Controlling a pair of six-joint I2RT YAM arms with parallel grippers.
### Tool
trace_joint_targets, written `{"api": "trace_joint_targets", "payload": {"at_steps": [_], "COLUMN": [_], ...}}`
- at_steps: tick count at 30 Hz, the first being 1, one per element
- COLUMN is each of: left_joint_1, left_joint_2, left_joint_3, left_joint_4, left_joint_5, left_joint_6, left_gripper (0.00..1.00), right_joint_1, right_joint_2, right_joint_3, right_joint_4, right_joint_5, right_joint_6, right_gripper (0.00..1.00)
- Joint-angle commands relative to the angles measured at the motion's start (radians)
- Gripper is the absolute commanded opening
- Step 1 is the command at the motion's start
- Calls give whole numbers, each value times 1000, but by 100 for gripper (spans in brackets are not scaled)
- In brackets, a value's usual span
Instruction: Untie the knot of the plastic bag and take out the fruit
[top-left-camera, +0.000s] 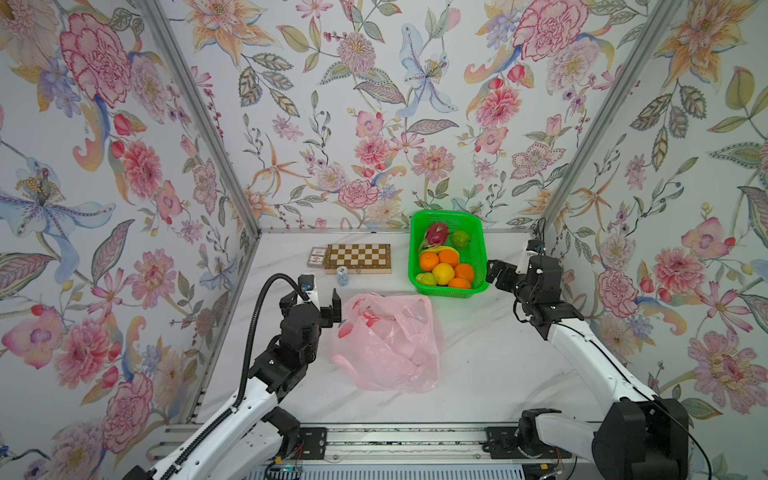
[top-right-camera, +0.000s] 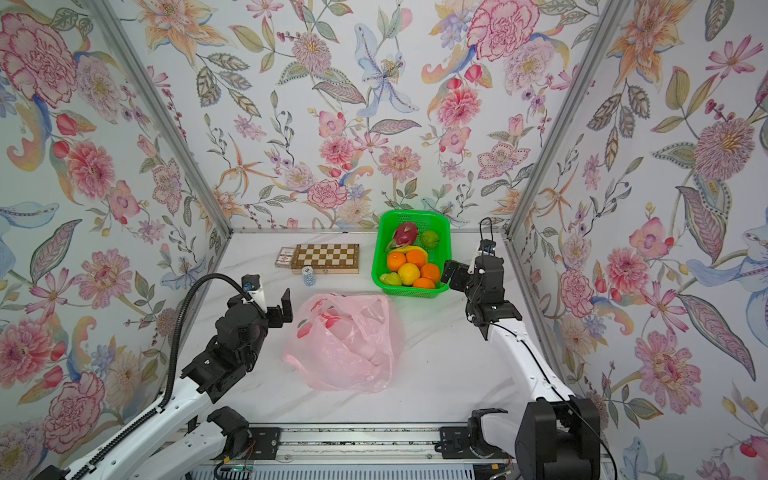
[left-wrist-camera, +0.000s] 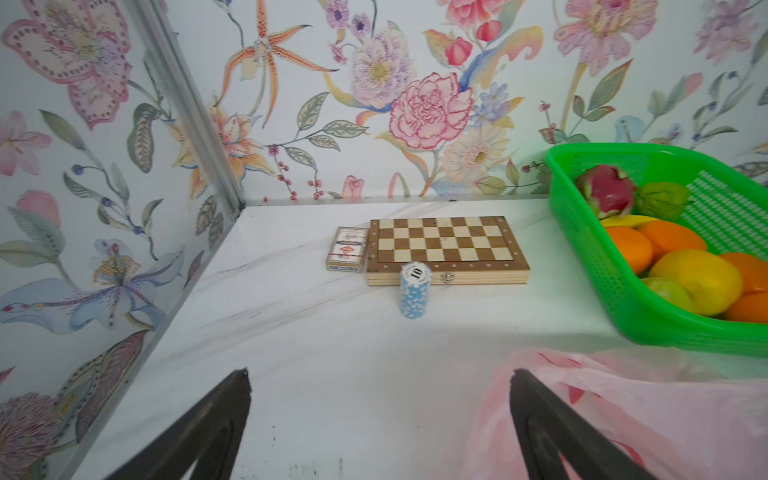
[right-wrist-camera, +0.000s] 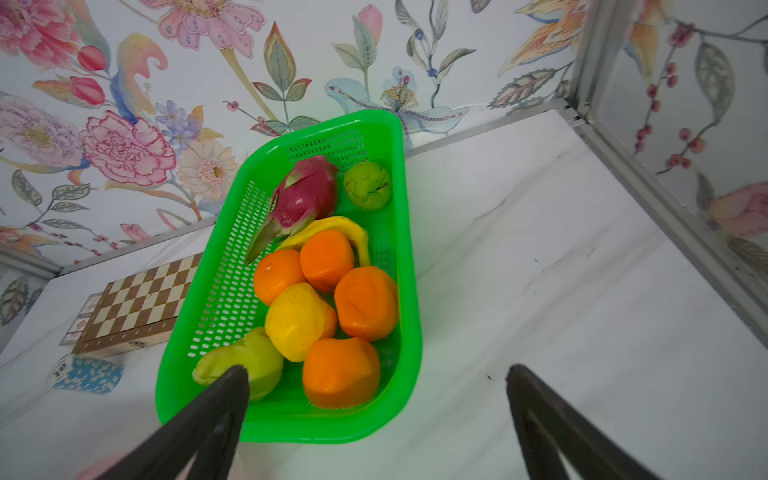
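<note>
Plastic bag (top-left-camera: 386, 345): thin, translucent pale pink, crinkled, red fruit prints, slumped mid-tabletop; folds hide its inside. Fruit (top-left-camera: 443, 272) heaped in green perforated basket (top-left-camera: 451, 293) by far edge, right of middle, just beyond bag: oranges, yellow citrus, magenta dragon fruit, green pieces. Banana (right-wrist-camera: 332, 226) partly buried. Left pincer (left-wrist-camera: 380, 374) gaping, empty, just beside bag's left side. Right pincer (right-wrist-camera: 376, 370) gaping, empty, at basket's near right corner. Left of basket: wooden chessboard (top-left-camera: 357, 257), card box (top-left-camera: 316, 256) just beside it, blue chip stack (top-left-camera: 342, 276) in front.
</note>
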Motion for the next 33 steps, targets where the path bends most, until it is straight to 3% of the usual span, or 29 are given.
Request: {"api": "trace_joint_targets", "payload": {"at_steps": [1,7,9,11,14,16,18,20,21,22,23,25,27,30,33], "left_joint_1": [78,239,267,289,309,314,319,330,336,345,356,380,403,437,459], "left_joint_2": [6,46,70,100,143,165,186,203,215,234,250,292,344,450,520], "left_joint_3": [-73,-173,-202,-221,-248,-271,-292,-325,-335,-343,-350,-356,-356,-350,-312], "left_joint_4": [148,303,367,415,484,541,596,645,674,700,725,776,822,929,954], "left_joint_5": [-101,-81,-64,-38,3,40,81,153,180,211,255,316,374,430,514], "left_joint_6": [51,16,35,50,57,80,102,119,123,122,127,131,141,144,152], "left_gripper": [99,99,99,99,99,99,99,99,99,99,99,99,99,99,99], "right_joint_1": [-47,-139,-160,-168,-178,-154,-159,-173,-179,-180,-182,-175,-162,-149,-150], "right_joint_2": [-37,57,127,193,285,323,335,340,389,401,349,399,363,377,384], "right_joint_3": [-125,-260,-247,-262,-216,-290,-359,-455,-507,-529,-500,-490,-474,-520,-495], "right_joint_4": [100,311,345,488,474,638,824,946,1149,1183,1040,1121,1019,1129,1095], "right_joint_5": [92,107,88,71,33,71,15,4,-14,-21,-16,11,54,164,120], "right_joint_6": [2,-23,-43,-94,-150,-211,-252,-238,-233,-230,-234,-229,-234,-212,-227], "right_gripper": [99,99,99,99,99,99,99,99,99,99,99,99,99,99,99]}}
